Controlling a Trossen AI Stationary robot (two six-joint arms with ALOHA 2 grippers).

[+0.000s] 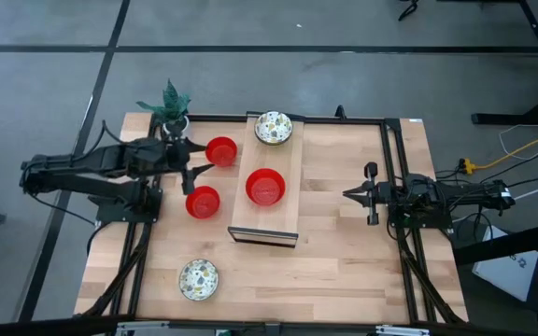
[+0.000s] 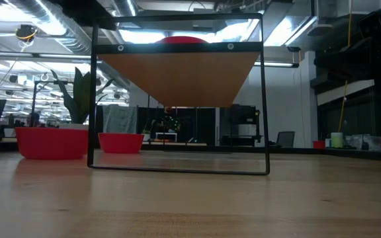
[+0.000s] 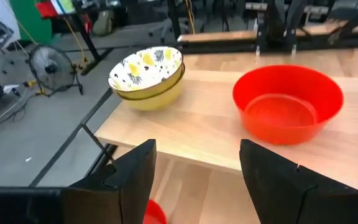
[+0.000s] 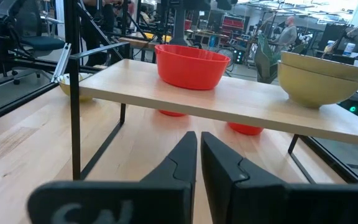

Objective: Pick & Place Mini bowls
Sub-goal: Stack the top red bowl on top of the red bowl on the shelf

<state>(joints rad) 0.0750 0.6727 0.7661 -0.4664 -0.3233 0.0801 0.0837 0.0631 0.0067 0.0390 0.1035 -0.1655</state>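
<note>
we see a pale wooden table (image 1: 344, 233) with fine straight grain, edged by black metal framing and set on a smooth grey floor. near its middle stands a low raised shelf (image 1: 288, 219), a flat plank of the same light wood on thin black rod legs. on the shelf's middle sits a glossy red bowl (image 1: 265, 187), round, plain and smooth-walled with faint rings in its bottom. at the shelf's far end rests a cream speckled bowl (image 1: 274, 127), dotted with yellow and dark marks; in the left wrist view it shows as two such bowls nested one inside the other. two more red bowls stand on the table to the left of the shelf, one farther back (image 1: 220, 151) and one nearer the front (image 1: 203, 202). another speckled bowl (image 1: 198, 278) sits alone on the table near the front left corner, well apart from the rest. a small pot with a spiky green plant (image 1: 171, 101) stands at the table's back left edge. the left claw (image 1: 197, 169) hangs between the two red bowls on the table, its blocky dark fingers spread wide with nothing between them. the right claw (image 1: 351, 194) waits over the table to the right of the shelf, its tapered dark fingers pressed almost together and holding nothing.
</note>
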